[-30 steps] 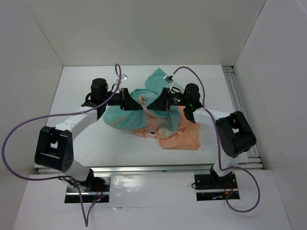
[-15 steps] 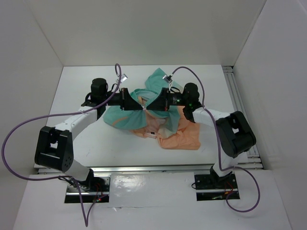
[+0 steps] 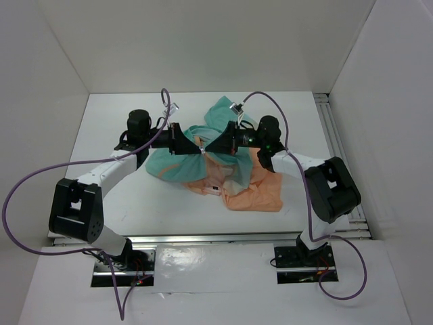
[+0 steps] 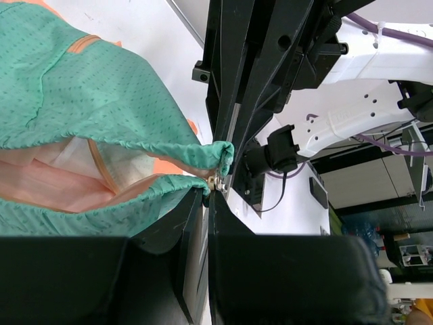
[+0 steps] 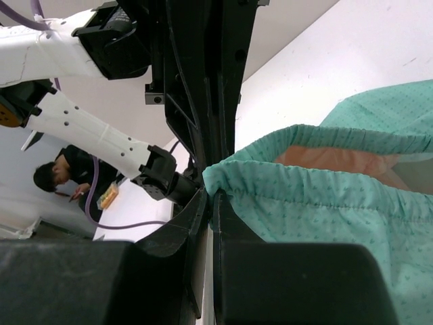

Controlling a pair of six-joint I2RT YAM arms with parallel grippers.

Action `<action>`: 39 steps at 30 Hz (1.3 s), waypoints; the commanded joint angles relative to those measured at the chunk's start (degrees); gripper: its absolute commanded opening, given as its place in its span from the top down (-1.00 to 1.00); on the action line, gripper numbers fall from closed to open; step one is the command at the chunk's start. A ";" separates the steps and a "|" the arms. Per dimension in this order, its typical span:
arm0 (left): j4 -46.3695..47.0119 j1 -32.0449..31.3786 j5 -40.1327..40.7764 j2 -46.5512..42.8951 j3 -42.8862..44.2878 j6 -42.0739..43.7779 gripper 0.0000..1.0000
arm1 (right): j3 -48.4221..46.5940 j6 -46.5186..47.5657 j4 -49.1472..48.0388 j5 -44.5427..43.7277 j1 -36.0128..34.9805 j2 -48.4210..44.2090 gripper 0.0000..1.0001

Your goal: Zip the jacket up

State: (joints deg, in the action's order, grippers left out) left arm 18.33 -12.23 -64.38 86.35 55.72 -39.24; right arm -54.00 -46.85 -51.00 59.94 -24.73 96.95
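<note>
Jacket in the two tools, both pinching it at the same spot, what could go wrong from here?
1. The left tool and right tool are shut on the gathered hem of the thin teal-to-peach fabric jacket, tip to tip; a misaligned move could knock them together.
2. Hem fabric bunches around the small metal piece, probably the zipper slider, so it may snag.
3. Each grip holds only a thin edge, which could slip out.

Bright, even light from above in all three views.
Top view sharp; faint soft shadows fall on the white bench (image 3: 101, 115). In the wrist views the left pincer (image 4: 208, 193) and right pincer (image 5: 208, 193) are dark and blurred; jacket (image 4: 101, 88) weave crisp.
</note>
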 commanded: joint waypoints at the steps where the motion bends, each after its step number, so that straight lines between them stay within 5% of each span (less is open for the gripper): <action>1: 4.08 -0.34 -2.33 -2.15 1.58 -0.56 1.00 | -3.48 0.18 -4.19 -2.02 -1.11 0.08 1.00; 34: 3.56 -1.92 -2.33 -2.67 0.00 0.04 1.00 | -7.44 -2.19 -6.30 -6.51 -2.16 2.19 1.00; 39: -4.67 -1.92 2.75 -3.20 2.89 4.08 1.00 | -7.44 -1.58 -4.81 -8.17 -2.69 1.67 1.00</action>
State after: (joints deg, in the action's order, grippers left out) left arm 19.14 -11.88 -62.00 85.27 56.01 -38.94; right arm -57.76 -48.99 -51.46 57.21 -25.32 98.85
